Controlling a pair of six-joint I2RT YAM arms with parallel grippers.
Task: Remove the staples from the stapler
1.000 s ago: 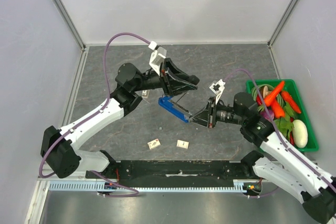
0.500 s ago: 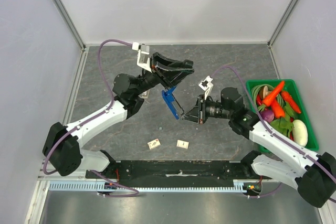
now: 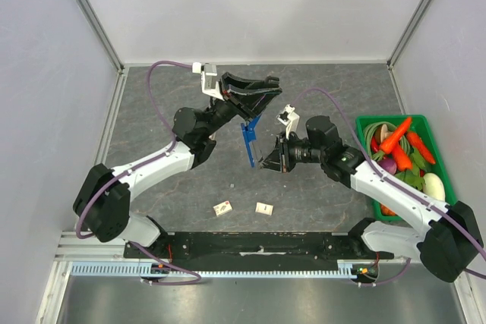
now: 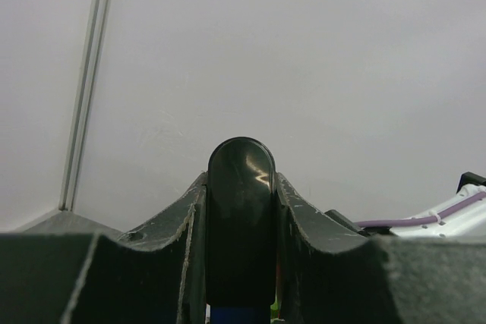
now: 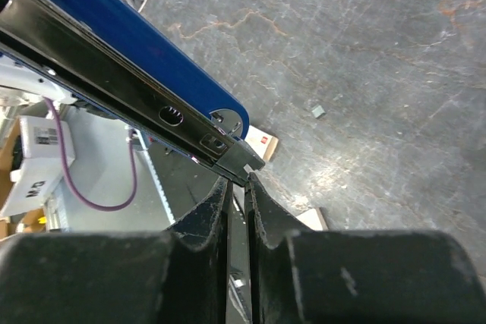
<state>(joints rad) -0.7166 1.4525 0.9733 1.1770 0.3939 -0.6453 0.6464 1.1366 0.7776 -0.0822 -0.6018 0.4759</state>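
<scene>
The stapler (image 3: 247, 140) hangs almost upright above the table, its blue base and grey metal arm running down from a black end. My left gripper (image 3: 262, 100) is shut on that black top end (image 4: 241, 218), which fills the space between its fingers (image 4: 182, 225). My right gripper (image 3: 266, 163) is at the stapler's lower end. In the right wrist view the blue base (image 5: 137, 51) and the metal arm (image 5: 114, 73) run in from the upper left. The metal tip sits right at my nearly closed right gripper (image 5: 238, 184). No staples are visible.
A green bin (image 3: 448, 210) of toy vegetables stands at the right edge. Two small tan tags (image 3: 222, 207) (image 3: 263, 207) lie on the dark mat near the front, both also in the right wrist view (image 5: 262, 146). A small grey bit (image 5: 317, 111) lies on the mat.
The left gripper has lifted and turned the stapler from a low slant to almost upright. The right gripper has moved left and stayed at the stapler's lower end.
</scene>
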